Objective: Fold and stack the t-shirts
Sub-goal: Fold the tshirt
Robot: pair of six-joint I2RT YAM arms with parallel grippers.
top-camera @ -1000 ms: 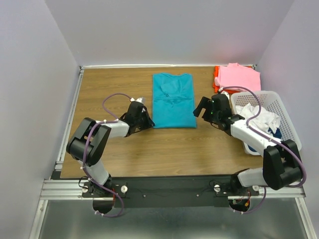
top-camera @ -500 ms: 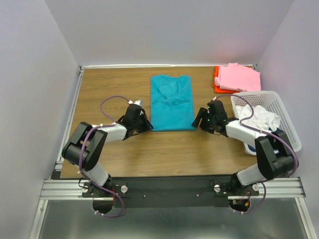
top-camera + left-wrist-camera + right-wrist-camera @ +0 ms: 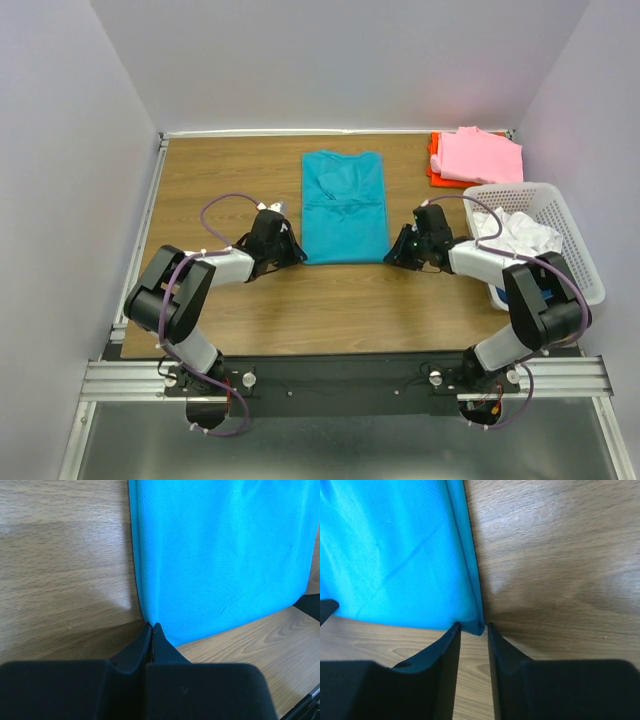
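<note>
1. My left claw [image 3: 151,629], low on the wooden table [image 3: 200,180], has its fingers pressed together. The tips sit right at the near left corner of the teal t-shirt [image 3: 220,555]; I cannot tell whether any cloth is pinched between them.
2. My right claw [image 3: 473,630] stands slightly parted, a narrow gap between its fingers. The shirt's near right corner lies just at the mouth of that gap.
3. Seen from above, the teal t-shirt [image 3: 345,205] lies flat as a long folded panel in the middle of the table. Its near hem runs between my left claw [image 3: 290,250] and right claw [image 3: 395,255].
4. To the right, the white lattice basket [image 3: 505,187] holds crumpled white cloth [image 3: 525,235], with a little dark blue fabric [image 3: 545,288] showing beneath it beside my right arm.
5. In the far right corner, a folded pink t-shirt [image 3: 480,155] rests on an orange-red one [image 3: 437,160], just beyond the basket.
</note>
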